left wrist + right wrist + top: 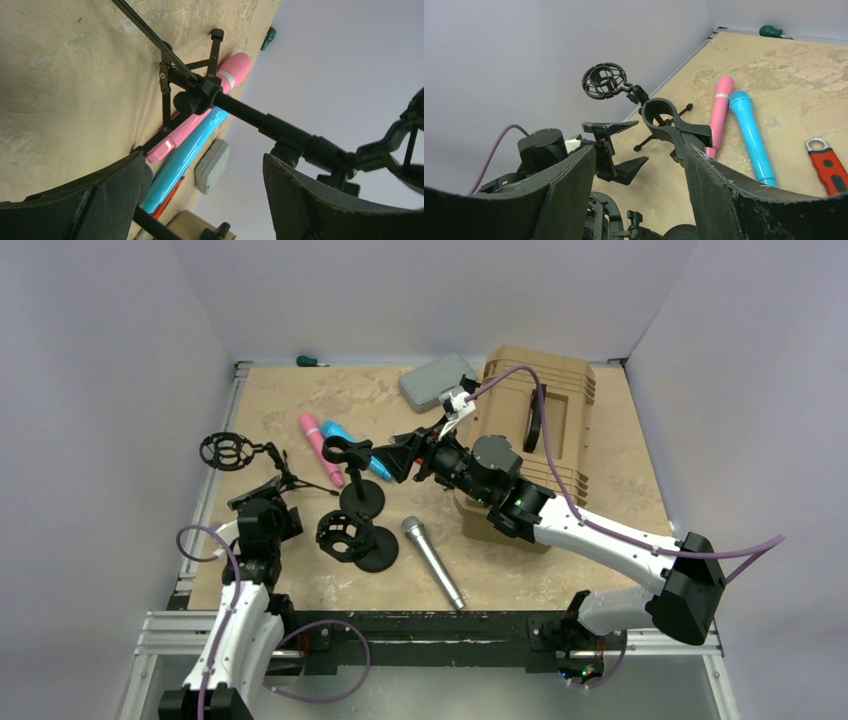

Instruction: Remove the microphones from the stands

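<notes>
A silver microphone (432,562) lies flat on the table, to the right of the stands. A round-base stand (361,498) carries an empty black clip (346,451), which also shows in the right wrist view (664,117). My right gripper (400,460) is open and empty just right of that clip; in its wrist view (640,149) the clip sits just beyond the right finger. My left gripper (265,495) is open and empty beside the tripod stand (285,475), whose pole (260,120) crosses its wrist view above the gripper (200,157). A third stand (350,537) holds an empty shock mount.
A pink microphone (322,448) and a blue one (355,445) lie side by side behind the stands. A tan hard case (535,430) stands at the right under my right arm. A grey pouch (437,382) and a green-handled tool (310,361) lie at the back. A red-handled wrench (829,167) lies near the blue microphone.
</notes>
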